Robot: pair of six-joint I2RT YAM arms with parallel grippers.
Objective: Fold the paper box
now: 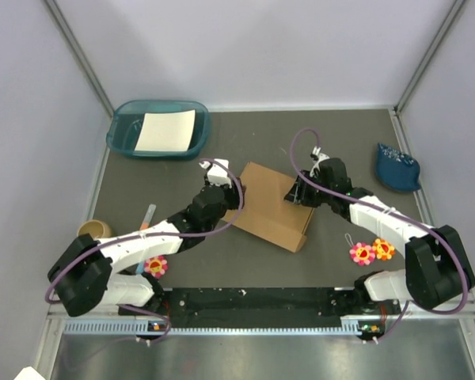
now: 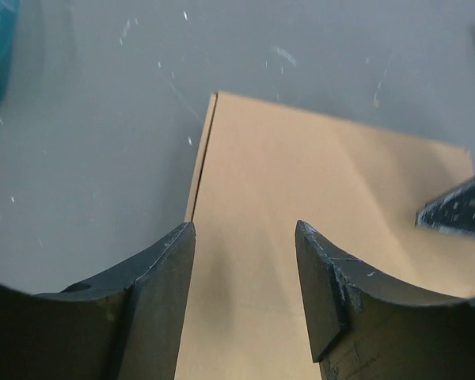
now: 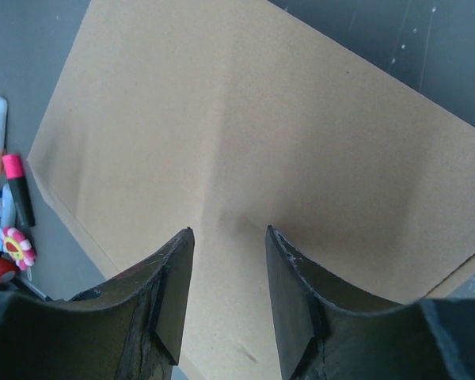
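Note:
The paper box (image 1: 271, 207) lies closed and flat in the middle of the dark table, a plain brown cardboard slab. My left gripper (image 1: 231, 193) is open over the box's left part; in the left wrist view its jaws (image 2: 245, 226) stand apart above the lid (image 2: 317, 182), near the left edge. My right gripper (image 1: 295, 194) is open over the box's right part; in the right wrist view its jaws (image 3: 229, 230) stand apart above the lid (image 3: 245, 119). Neither holds anything. The right gripper's finger (image 2: 459, 212) shows at the right of the left wrist view.
A teal tray (image 1: 115, 131) holding a white paper sheet (image 1: 166, 131) stands at the back left. A blue pouch (image 1: 397, 168) lies at the right. Flower toys (image 1: 370, 252) (image 1: 156, 265), a marker (image 1: 148, 216) and a small cup (image 1: 93, 230) lie near the front. Markers (image 3: 17, 188) lie left of the box.

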